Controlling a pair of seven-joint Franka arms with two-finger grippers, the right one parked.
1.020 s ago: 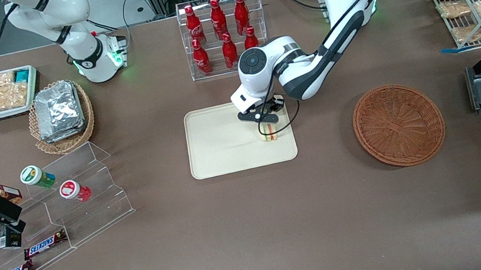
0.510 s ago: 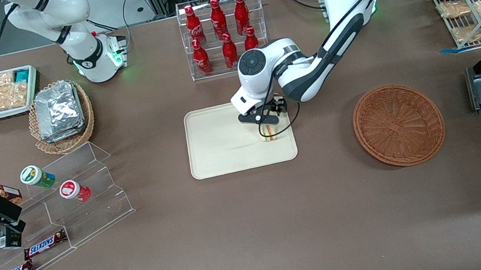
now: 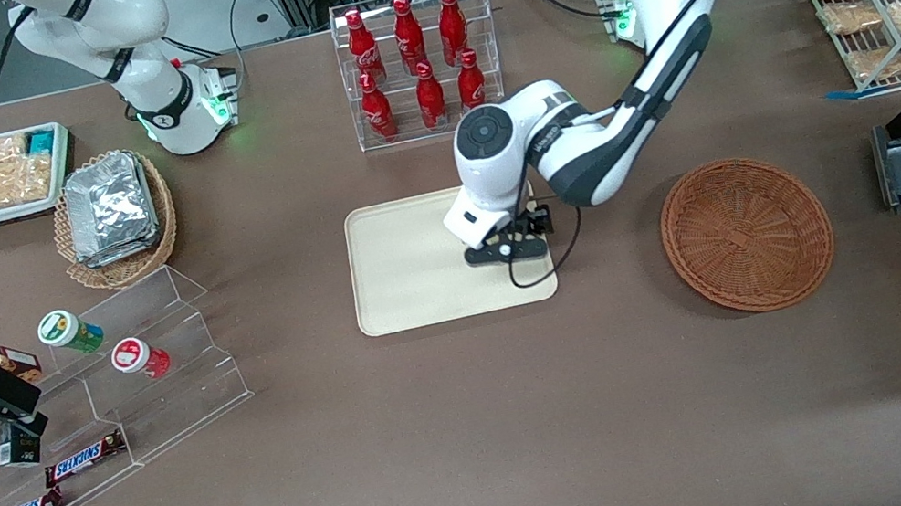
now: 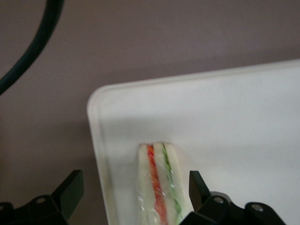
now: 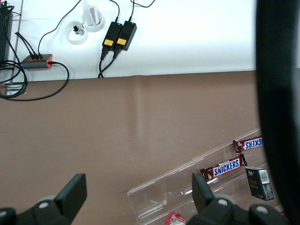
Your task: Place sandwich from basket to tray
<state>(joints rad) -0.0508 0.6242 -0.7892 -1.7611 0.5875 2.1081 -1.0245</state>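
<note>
The left arm's hand (image 3: 507,248) hangs over the flat cream-beige rectangular tray (image 3: 407,270), at the tray's end nearest the round reddish-brown wicker basket (image 3: 746,233). In the wrist view its two dark fingers (image 4: 199,186) stand wide apart, one on each side of the small clear-wrapped sandwich wedge (image 4: 159,187), and neither appears to touch it, so the hand is spread open and grips nothing. The sandwich stands on edge on the tray, its pale bread slices upright with a red-orange stripe and a green stripe between them, close beside the tray's low rim (image 4: 96,140) near a rounded corner. From the front the arm's wrist hides the sandwich. The basket sits on the brown surface (image 3: 482,433), apart from the tray, toward the working arm's end. A clear rack of red bottles (image 3: 417,64) stands farther from the front camera than the tray.
</note>
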